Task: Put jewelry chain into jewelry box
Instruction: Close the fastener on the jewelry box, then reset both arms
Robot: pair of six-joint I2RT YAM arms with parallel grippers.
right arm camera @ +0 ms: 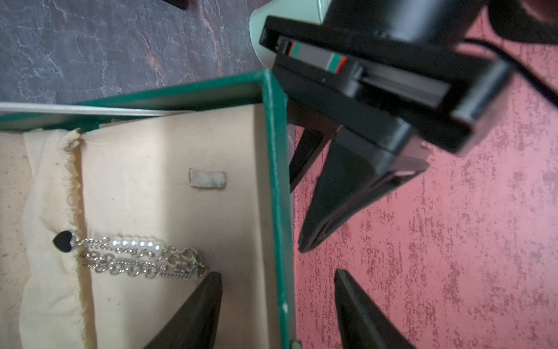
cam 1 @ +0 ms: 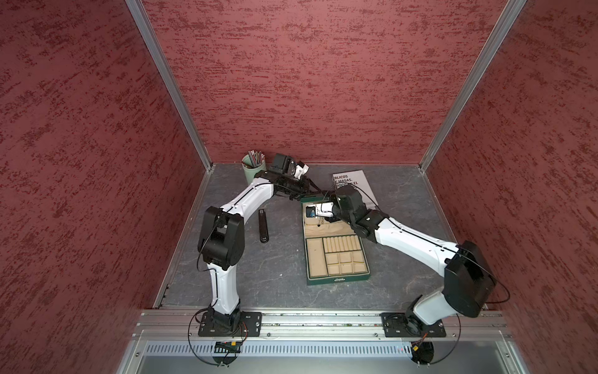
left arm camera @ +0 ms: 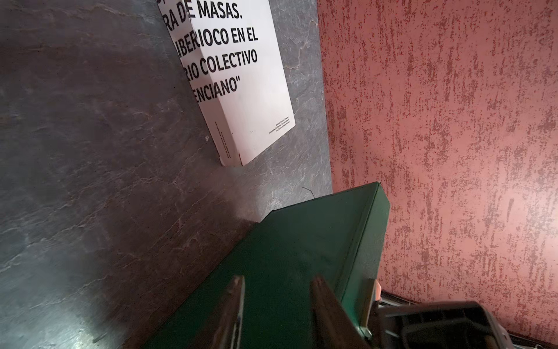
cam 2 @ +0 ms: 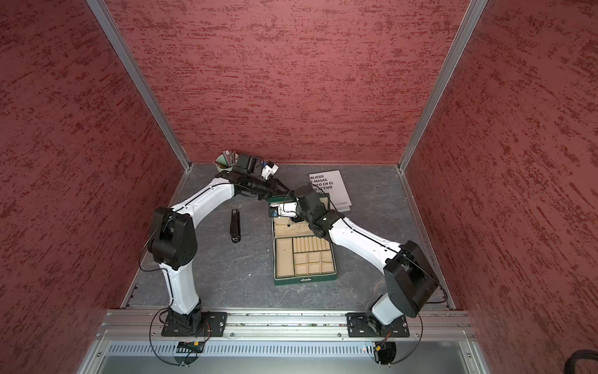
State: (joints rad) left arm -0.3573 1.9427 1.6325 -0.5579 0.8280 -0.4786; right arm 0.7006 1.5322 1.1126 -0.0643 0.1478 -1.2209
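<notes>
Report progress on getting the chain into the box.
Done: the jewelry chain sits inside the jewelry box, against the beige lining of its lid. In hand: nothing; the right end effector is open, straddling the lid wall, one fingertip beside the chain's end. The left end effector, fingers apart, is behind the lid. Left: draw both arms clear.

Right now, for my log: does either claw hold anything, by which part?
Right claw: open, nothing held; chain rests inside the box lid. Left claw: at that lid, grip cannot be told.
</notes>
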